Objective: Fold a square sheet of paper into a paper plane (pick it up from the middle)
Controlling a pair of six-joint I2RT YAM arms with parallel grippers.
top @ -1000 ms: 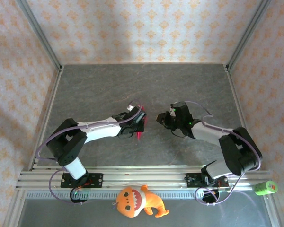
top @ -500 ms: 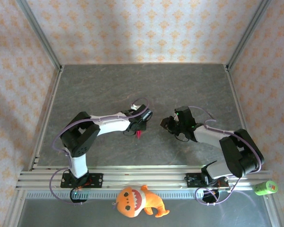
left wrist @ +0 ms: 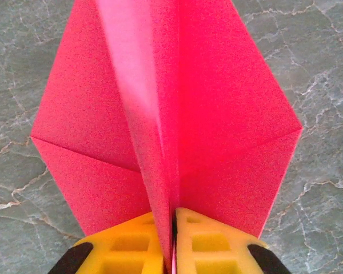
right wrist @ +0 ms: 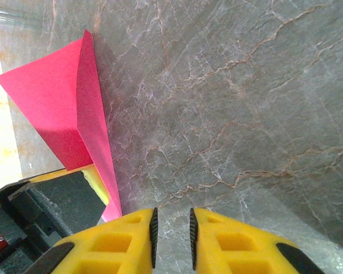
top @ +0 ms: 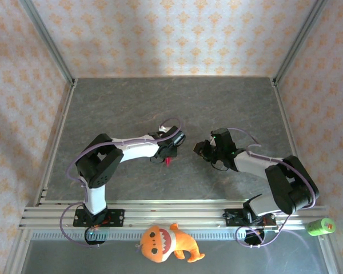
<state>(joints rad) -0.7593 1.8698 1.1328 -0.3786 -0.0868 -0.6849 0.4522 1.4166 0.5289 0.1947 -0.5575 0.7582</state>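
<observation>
Plane (left wrist: 177, 114): pink and pointed, centre crease standing up between two spread wings, mid-table (right wrist: 246, 85) between the two arms. I can't tell whether its lower edge touches the surface.
Left gripper (left wrist: 172, 228): pinched tight on the plane's centre fold at the tail end, with paper running straight up from between the yellow fingers.
Right gripper (right wrist: 171, 228): just beside the plane, low over the table. Its jaws are a narrow slit apart with nothing in them.
Done: the folding looks finished, with nose, wings and keel all there.
Left to do: by my read, only setting it down and letting go.
Change: the left arm's elbow has swung in toward the middle and the right gripper has backed off a little. The plane is in much the same spot, and the last half second is almost still.
</observation>
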